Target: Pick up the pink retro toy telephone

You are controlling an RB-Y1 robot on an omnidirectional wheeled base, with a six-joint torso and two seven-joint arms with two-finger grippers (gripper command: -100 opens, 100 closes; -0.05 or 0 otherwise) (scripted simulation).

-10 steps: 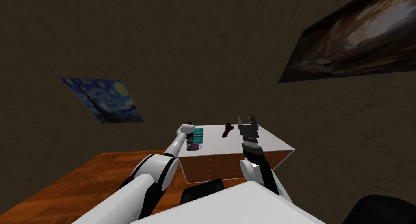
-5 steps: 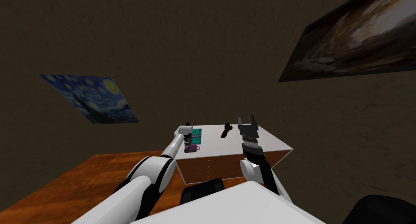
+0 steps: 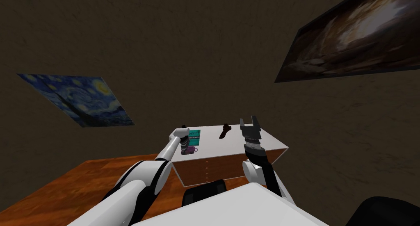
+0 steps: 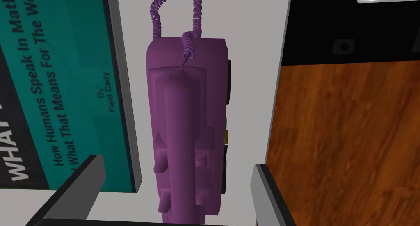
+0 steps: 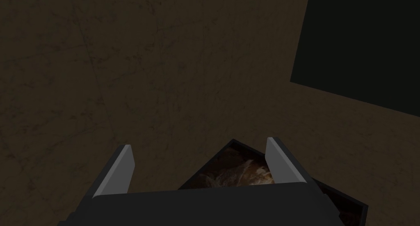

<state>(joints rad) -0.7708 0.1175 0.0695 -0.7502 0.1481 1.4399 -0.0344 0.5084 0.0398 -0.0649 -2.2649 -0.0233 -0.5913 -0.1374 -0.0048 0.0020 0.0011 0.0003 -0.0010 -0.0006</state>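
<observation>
Purple telephone (image 3: pixel 188 150) seen lower centre-left in head view, on white cabinet top (image 3: pixel 238 143), between spread fingers of left gripper (image 4: pixel 176 162). Risks: finger blocked by adjacent teal book (image 4: pixel 53 92); telephone pushed off nearby edge. Right gripper (image 5: pixel 201 147) spread, idle.

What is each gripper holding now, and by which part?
Nothing is held. The left gripper is open, its fingers on either side of the purple toy telephone, not touching it. The right gripper is open and empty.
</observation>
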